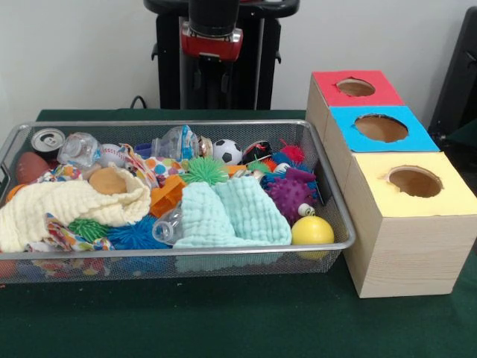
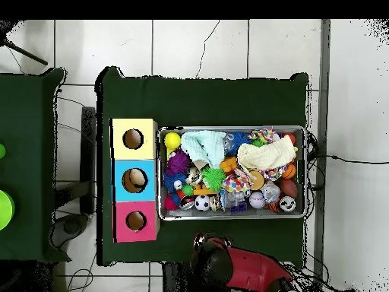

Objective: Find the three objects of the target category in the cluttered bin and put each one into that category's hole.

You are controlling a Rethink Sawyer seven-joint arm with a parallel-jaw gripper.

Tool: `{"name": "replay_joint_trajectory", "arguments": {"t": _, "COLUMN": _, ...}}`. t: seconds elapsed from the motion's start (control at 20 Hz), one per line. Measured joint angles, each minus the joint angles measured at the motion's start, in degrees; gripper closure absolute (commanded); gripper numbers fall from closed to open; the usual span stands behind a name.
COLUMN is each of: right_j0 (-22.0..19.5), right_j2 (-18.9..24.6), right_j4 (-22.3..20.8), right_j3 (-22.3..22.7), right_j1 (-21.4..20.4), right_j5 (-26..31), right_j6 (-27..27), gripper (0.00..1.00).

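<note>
The green counter runs along the near edge, and on it stands a wire mesh bin packed with clutter. At the bin's near right corner lies a yellow ball, touching the mesh. Just left of it a mint cloth is heaped, and a cream cloth covers the near left part. Farther back lie a purple spiky ball, a green spiky ball, an orange plastic piece, a soccer ball, a baseball, a clear plastic bottle and a drinks can in the far left corner. Right of the bin, just beside it, stands a wooden box with three holes in a row: yellow panel nearest, blue panel in the middle, red panel farthest. The arm is drawn back beyond the bin's far side; whether its gripper is spread or pressed together cannot be told.
</note>
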Motion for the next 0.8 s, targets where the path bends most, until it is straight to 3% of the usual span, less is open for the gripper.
{"name": "replay_joint_trajectory", "arguments": {"t": 0.8, "right_j0": -1.2, "right_j2": 0.1, "right_j4": 0.0, "right_j3": -2.2, "right_j1": 1.7, "right_j5": 0.0, "right_j6": 0.0, "gripper": 0.00}}
